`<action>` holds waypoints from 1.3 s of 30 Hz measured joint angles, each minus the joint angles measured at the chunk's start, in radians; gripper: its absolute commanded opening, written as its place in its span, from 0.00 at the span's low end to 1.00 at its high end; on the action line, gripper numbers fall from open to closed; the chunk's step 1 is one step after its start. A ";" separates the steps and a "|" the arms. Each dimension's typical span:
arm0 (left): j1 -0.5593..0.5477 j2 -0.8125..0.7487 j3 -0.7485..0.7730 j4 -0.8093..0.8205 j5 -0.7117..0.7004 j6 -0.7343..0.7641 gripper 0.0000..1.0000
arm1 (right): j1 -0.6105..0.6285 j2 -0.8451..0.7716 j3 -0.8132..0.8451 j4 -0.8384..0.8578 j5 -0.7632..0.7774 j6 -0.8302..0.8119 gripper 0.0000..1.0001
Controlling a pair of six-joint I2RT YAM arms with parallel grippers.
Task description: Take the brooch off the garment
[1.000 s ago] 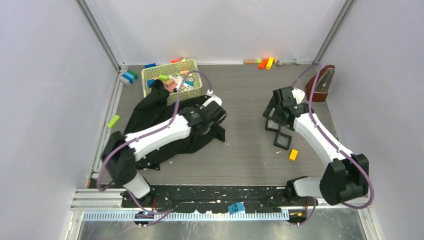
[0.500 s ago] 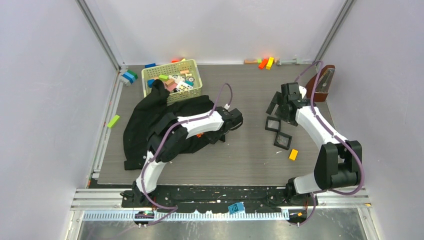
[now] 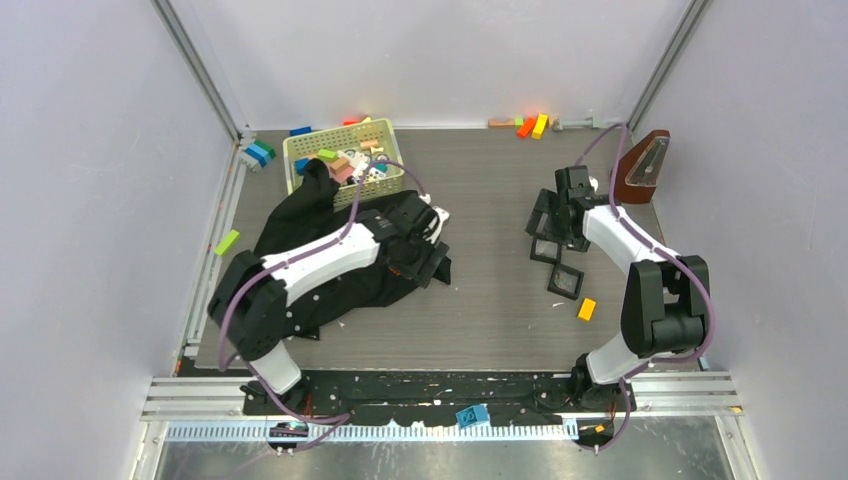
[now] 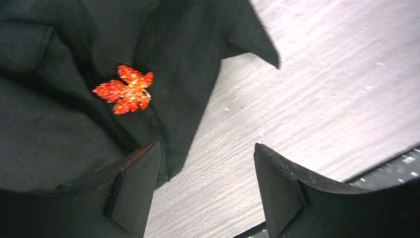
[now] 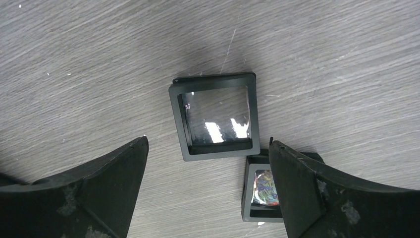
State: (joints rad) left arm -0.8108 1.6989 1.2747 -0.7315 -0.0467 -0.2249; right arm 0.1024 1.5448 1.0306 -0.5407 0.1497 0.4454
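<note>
while the brooch sits on the garment, i hang my left pincer just over it with nothing in its hold. the brooch is a small orange-red, glittery leaf shape lying in a crease of the black cloth, close to the cloth's edge. in my left wrist view it is ahead of my left-hand finger and to its outer side, apart from both fingers and not between them. my jaws stand well apart, and between them i see only the hem of the garment and bare grey table. a pointed flap of the cloth juts out over the table just past the brooch.

from above, the garment lies rumpled on the left half of the table, its far end touching a pale basket full of coloured blocks, and my left arm stretches across it.

my right pincer is on the other side, well apart from the cloth, spread wide and empty. it hovers over a square black frame with a clear window, and a second frame lies just beside that one, partly hidden by my finger. an orange block rests nearer my bases.
</note>
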 measured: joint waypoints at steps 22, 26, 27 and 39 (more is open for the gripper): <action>0.034 -0.277 -0.457 0.554 0.310 -0.001 0.76 | -0.002 0.124 -0.003 0.055 -0.021 -0.069 0.92; 0.035 -0.306 -0.468 0.571 0.297 -0.003 0.76 | -0.004 0.144 -0.003 0.044 -0.018 -0.069 0.84; 0.035 -0.314 -0.468 0.575 0.295 -0.003 0.75 | -0.005 0.146 -0.003 0.043 -0.019 -0.069 0.83; 0.035 -0.344 -0.487 0.600 0.251 -0.004 0.73 | -0.006 0.112 -0.009 0.037 -0.078 -0.065 0.64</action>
State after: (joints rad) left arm -0.7757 1.3548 0.7879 -0.1318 0.2047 -0.2287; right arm 0.0959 1.6569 1.0214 -0.5034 0.0719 0.3801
